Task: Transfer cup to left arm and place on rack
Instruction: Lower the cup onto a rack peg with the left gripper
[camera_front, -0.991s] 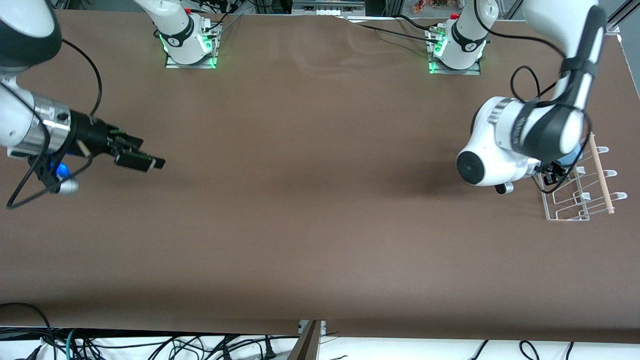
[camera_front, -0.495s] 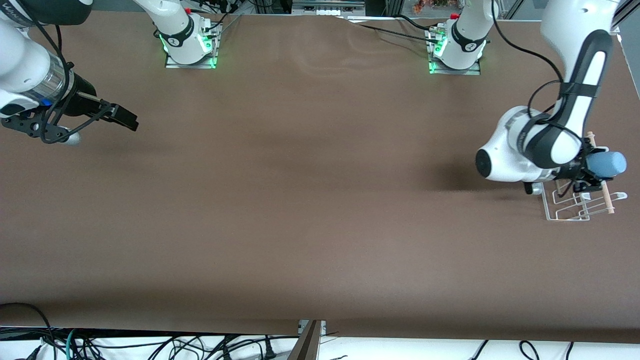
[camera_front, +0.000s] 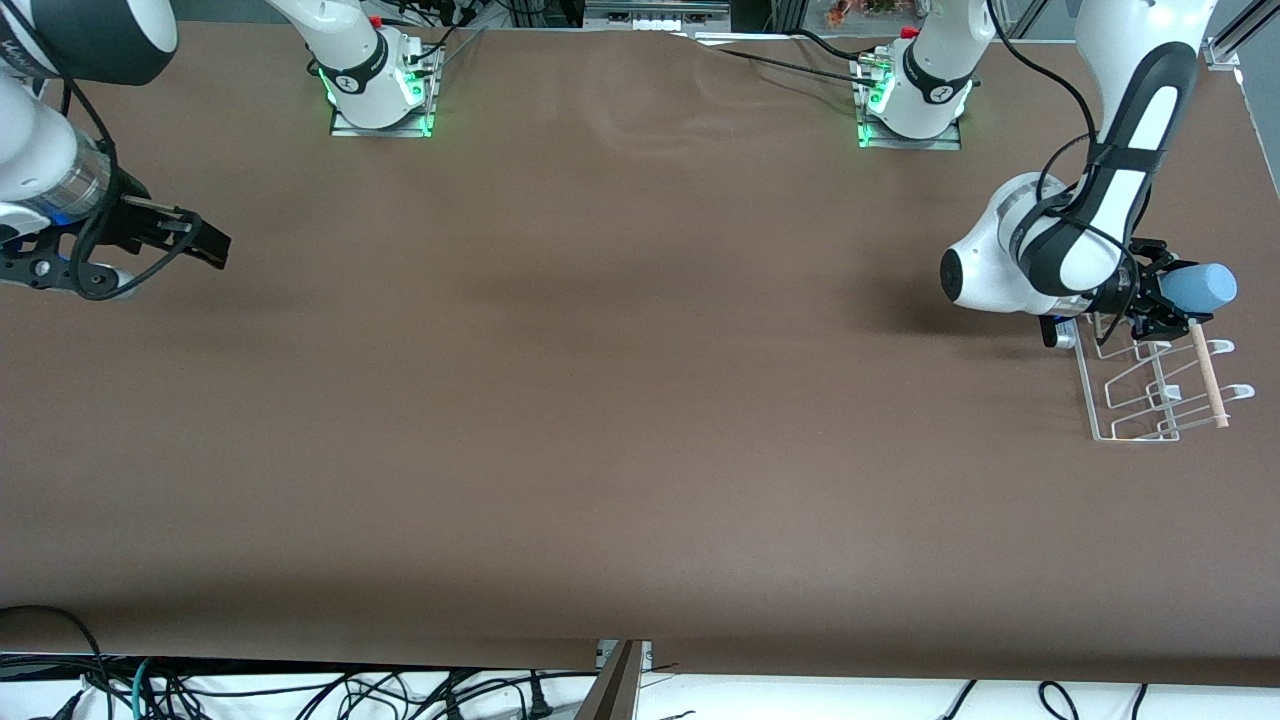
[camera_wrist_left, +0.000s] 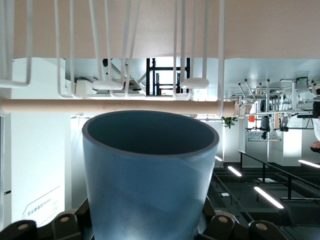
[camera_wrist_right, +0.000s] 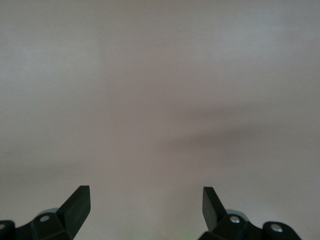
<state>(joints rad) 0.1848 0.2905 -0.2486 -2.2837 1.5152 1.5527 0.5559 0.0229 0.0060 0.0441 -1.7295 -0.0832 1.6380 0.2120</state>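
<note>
My left gripper (camera_front: 1168, 297) is shut on the light-blue cup (camera_front: 1200, 288) and holds it upside down, just above the end of the white wire rack (camera_front: 1150, 395) that lies farthest from the front camera. In the left wrist view the cup (camera_wrist_left: 150, 185) fills the foreground with its open mouth toward the rack's wooden rod (camera_wrist_left: 115, 106) and wire loops (camera_wrist_left: 120, 50). My right gripper (camera_front: 205, 247) is open and empty over the table at the right arm's end; its fingers (camera_wrist_right: 75, 205) show only bare table between them.
The brown table (camera_front: 600, 400) spreads wide between the arms. The rack stands near the table edge at the left arm's end. Both arm bases (camera_front: 375, 80) stand along the edge farthest from the front camera. Cables hang below the near edge.
My left gripper has swung the cup out past the rack's rod and then drawn it back toward the rack's farthest end. My right arm has pulled back toward its end of the table.
</note>
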